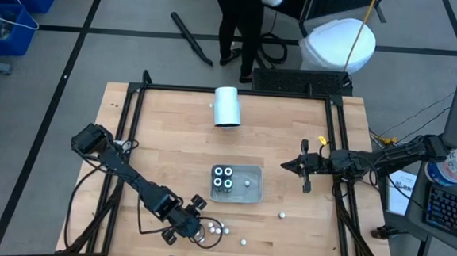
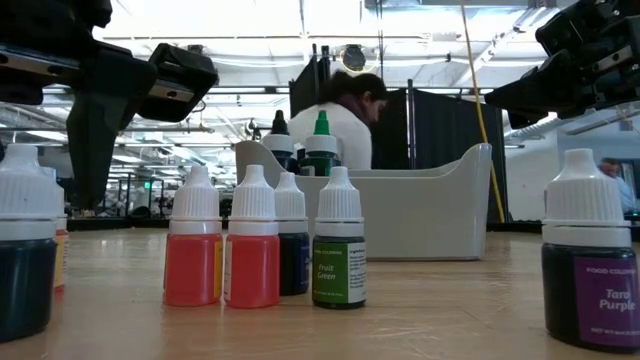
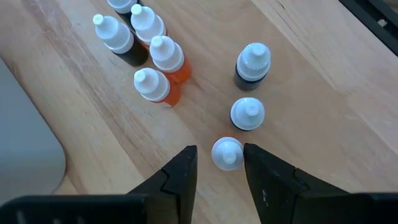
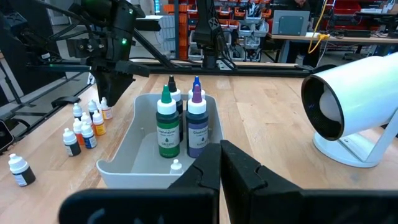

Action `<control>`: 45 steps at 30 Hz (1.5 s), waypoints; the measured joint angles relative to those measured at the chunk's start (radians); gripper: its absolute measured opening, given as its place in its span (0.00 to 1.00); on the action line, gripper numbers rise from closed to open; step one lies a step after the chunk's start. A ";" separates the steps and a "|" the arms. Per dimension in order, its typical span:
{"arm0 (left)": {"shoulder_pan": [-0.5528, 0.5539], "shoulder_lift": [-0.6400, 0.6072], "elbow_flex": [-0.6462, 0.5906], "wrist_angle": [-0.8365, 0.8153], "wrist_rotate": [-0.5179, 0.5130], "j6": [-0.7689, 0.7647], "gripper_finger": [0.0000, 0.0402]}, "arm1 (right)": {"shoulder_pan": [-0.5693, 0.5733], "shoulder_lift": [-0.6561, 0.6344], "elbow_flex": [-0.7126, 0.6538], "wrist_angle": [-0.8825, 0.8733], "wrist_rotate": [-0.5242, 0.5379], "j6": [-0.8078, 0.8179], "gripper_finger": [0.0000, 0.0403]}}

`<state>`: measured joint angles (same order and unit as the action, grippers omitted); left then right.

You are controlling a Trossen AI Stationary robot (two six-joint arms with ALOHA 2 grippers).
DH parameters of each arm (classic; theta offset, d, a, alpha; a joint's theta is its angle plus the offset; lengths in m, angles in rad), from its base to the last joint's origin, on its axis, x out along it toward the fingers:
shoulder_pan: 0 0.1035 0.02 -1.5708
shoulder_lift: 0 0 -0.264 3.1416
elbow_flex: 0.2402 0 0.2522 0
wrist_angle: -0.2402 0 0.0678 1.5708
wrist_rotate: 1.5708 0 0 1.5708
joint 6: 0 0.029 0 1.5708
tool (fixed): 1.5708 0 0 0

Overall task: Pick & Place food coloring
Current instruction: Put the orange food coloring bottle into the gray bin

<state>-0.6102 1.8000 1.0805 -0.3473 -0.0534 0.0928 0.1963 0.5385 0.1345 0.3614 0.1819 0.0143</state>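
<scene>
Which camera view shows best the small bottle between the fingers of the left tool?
The left wrist view: the white-capped bottle stands between the open fingers of the left tool, seen from above. The high view shows only tiny white dots there. The other views cannot single it out.

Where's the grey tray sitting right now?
In the high view the grey tray sits mid-table, slightly toward the near edge, below the lying white cylinder. The cluster of food coloring bottles stands just off its near-left corner.
</scene>
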 joint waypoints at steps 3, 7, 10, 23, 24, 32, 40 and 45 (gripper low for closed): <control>0.000 0.000 0.000 0.000 0.000 -0.001 0.31 | 0.000 0.000 0.000 0.000 0.000 0.000 0.00; 0.000 0.000 0.000 0.000 0.001 -0.007 0.21 | 0.000 0.000 0.000 0.000 0.000 0.000 0.00; 0.000 0.000 0.000 0.001 0.001 -0.009 0.14 | 0.000 0.000 0.000 0.000 0.000 0.000 0.00; 0.000 -0.073 -0.002 -0.066 -0.047 -0.016 0.15 | 0.000 0.000 0.000 0.000 0.000 0.000 0.00; 0.000 -0.089 -0.002 -0.079 -0.057 -0.016 0.14 | 0.000 0.000 0.000 0.000 0.000 0.000 0.00; 0.002 -0.264 -0.002 -0.143 -0.132 0.073 0.16 | 0.000 0.000 0.000 0.000 0.000 0.008 0.00; 0.124 -0.417 -0.001 -0.088 -0.179 0.000 0.14 | 0.000 0.000 0.000 0.000 0.000 0.008 0.00; 0.215 -0.426 0.000 -0.058 -0.182 -0.009 0.16 | 0.000 0.000 -0.001 0.000 0.000 0.008 0.00</control>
<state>-0.3952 1.3735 1.0801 -0.4055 -0.2357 0.0834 0.1959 0.5388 0.1333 0.3614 0.1822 0.0219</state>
